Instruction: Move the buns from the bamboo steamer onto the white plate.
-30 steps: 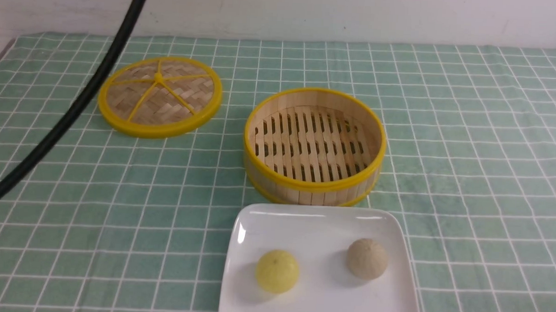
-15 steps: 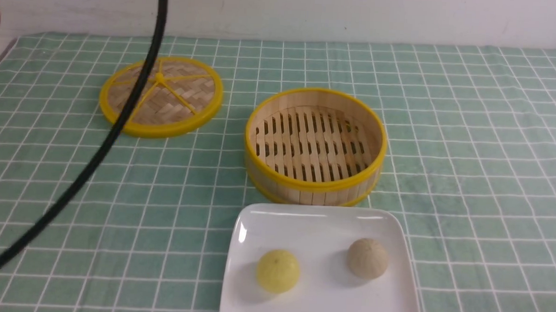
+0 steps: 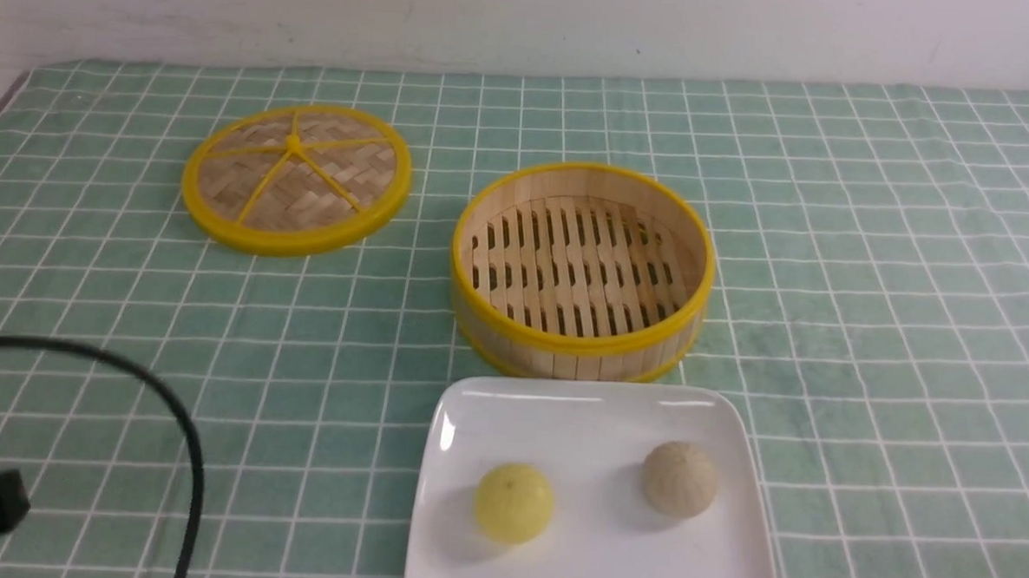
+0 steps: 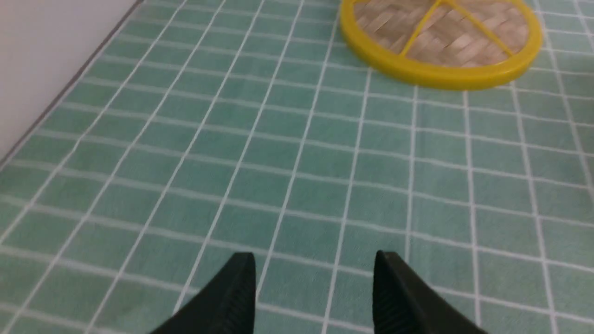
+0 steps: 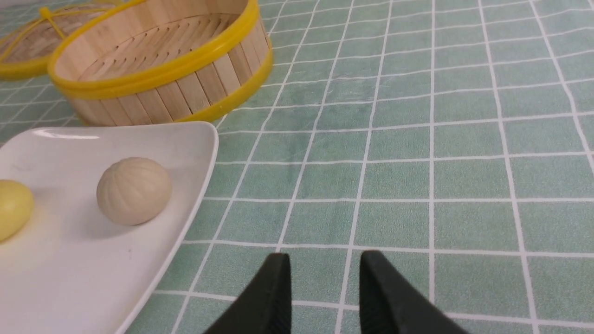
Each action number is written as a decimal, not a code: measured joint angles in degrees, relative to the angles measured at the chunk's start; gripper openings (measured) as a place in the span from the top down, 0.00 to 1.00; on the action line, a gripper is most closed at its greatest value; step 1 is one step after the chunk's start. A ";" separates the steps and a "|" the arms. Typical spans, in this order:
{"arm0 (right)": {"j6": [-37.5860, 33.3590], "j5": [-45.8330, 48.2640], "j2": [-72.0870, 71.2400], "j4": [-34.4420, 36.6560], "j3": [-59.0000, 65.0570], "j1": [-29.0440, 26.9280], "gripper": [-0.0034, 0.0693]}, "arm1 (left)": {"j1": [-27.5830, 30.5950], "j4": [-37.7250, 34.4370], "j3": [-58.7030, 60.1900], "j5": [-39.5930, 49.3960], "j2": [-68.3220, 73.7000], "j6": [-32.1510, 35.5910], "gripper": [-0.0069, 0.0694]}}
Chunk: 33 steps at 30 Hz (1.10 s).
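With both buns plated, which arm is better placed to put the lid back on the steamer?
Left, probably: the lid lies ahead of the open left hand, while the right hand hangs beside the white plate, farther off.

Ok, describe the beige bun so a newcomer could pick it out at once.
Find the white plate at the near edge of the green checked cloth, just in front of the bamboo steamer. Two small balls sit apart on it. The beige bun is the one on the robot's right, off-white with faint ribs; the yellow bun is smooth.
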 joint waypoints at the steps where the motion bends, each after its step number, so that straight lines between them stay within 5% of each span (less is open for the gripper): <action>1: 0.00 0.00 0.00 0.00 0.00 0.00 0.63 | 1.14 -0.28 1.96 -0.16 -1.87 0.00 0.43; 33: 0.00 0.00 0.00 0.00 0.00 0.00 0.63 | 4.75 -8.37 15.01 4.85 -29.37 2.18 0.43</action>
